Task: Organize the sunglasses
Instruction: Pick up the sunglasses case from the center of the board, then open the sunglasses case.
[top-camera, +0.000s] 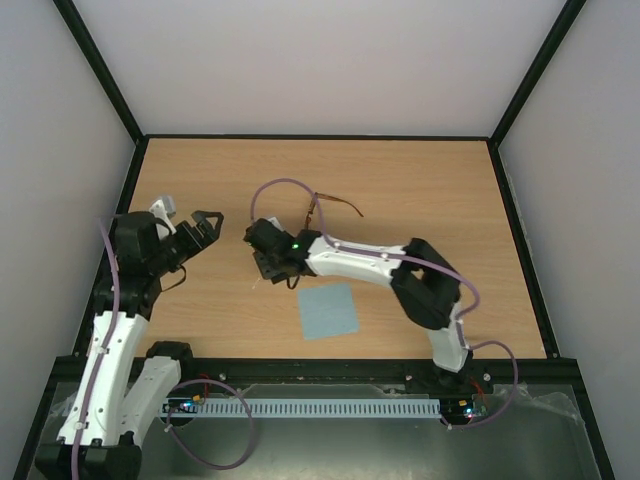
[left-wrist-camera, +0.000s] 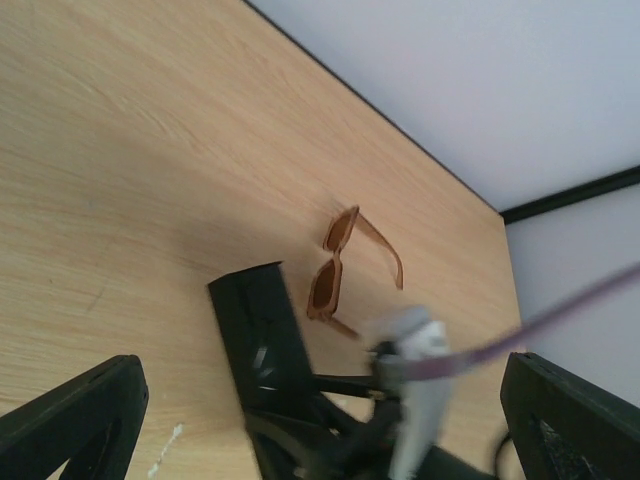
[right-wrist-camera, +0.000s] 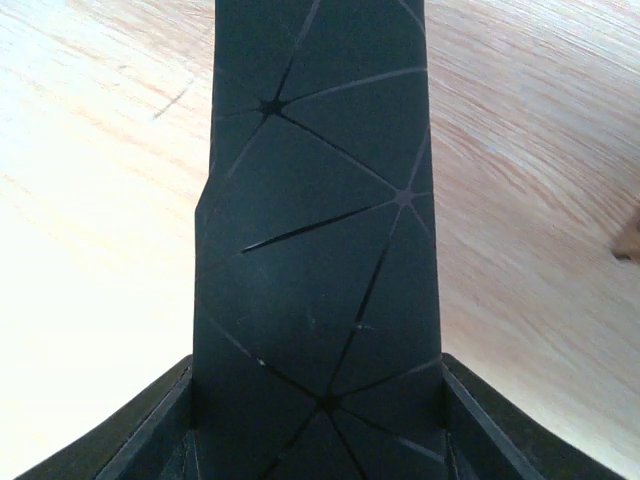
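table (top-camera: 420, 190): wooden, and it carries everything in play.
right arm (top-camera: 370, 262): reaches from its base toward 10 o'clock. The right gripper (top-camera: 268, 258) is clamped on the case, with a finger tight against each side in its wrist view.
left arm (top-camera: 110, 330): raised at the table's 9 o'clock edge. The left gripper (top-camera: 188, 215) is spread wide and holds nothing, facing 3 o'clock toward the case.
cloth (top-camera: 328, 310): lies flat at 5 o'clock from the right gripper, untouched.
case (left-wrist-camera: 255, 330): black and held tilted. I cannot tell whether it is open.
sunglasses (left-wrist-camera: 323, 293): lie on bare wood at 1 o'clock from the right gripper, close by, with the temples unfolded and nothing touching them.
done: only the case is in hand.
left: by my judgement nearly everything, meaning folding the temples, putting the pair in the case and closing it.
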